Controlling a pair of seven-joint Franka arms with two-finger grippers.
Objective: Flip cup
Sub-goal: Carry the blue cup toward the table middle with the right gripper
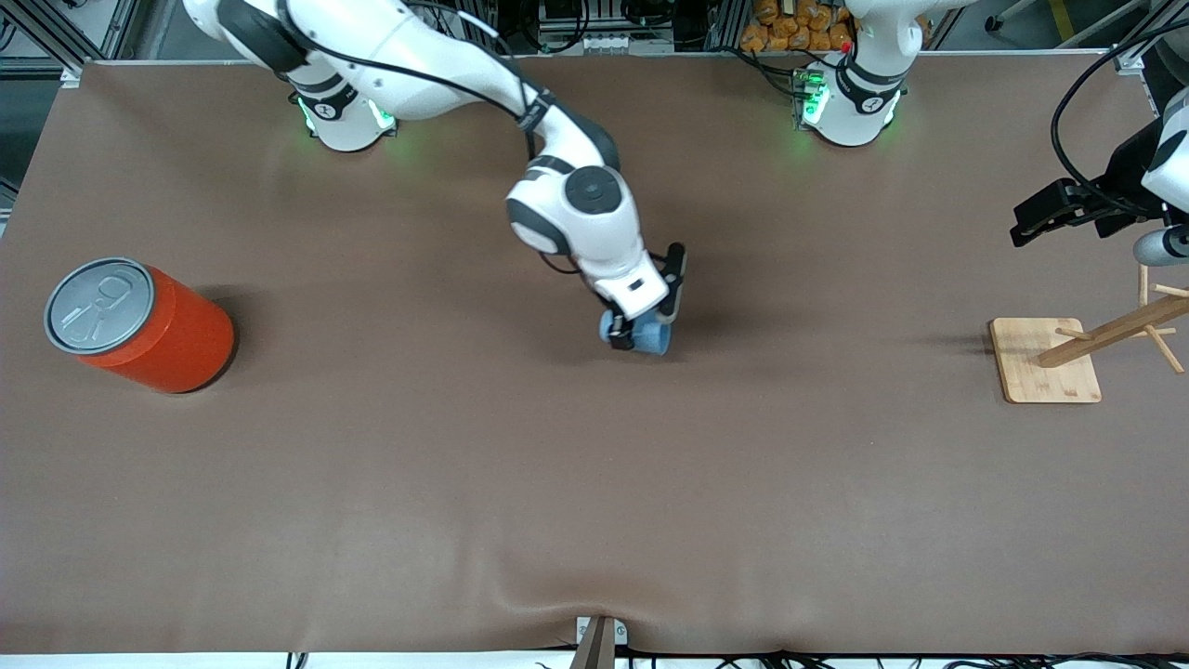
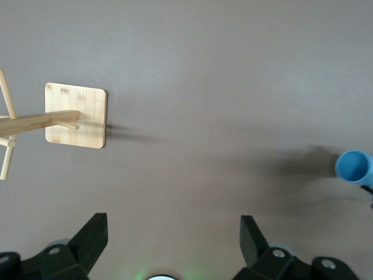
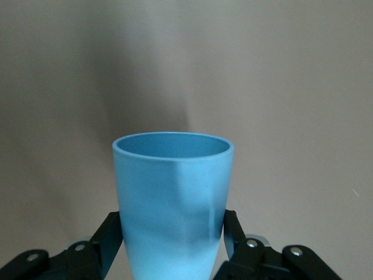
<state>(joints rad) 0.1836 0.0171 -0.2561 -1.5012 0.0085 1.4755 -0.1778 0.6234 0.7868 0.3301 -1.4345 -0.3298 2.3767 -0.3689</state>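
The cup (image 1: pixel 652 337) is a small light-blue tumbler, held tipped on its side low over the middle of the table. My right gripper (image 1: pixel 639 327) is shut on it, with a black finger (image 3: pixel 111 234) on each side of its narrow lower part. In the right wrist view the cup (image 3: pixel 173 186) points its rim away from the hand. The left wrist view shows the cup (image 2: pixel 355 167) from afar, its darker blue mouth showing. My left gripper (image 1: pixel 1029 223) waits open and empty in the air over the left arm's end of the table, fingers (image 2: pixel 93 238) wide apart.
A big orange can (image 1: pixel 139 325) with a grey pull-tab lid stands at the right arm's end of the table. A wooden peg stand on a square base (image 1: pixel 1045 372) sits at the left arm's end, under the left gripper, seen also in the left wrist view (image 2: pixel 76 115).
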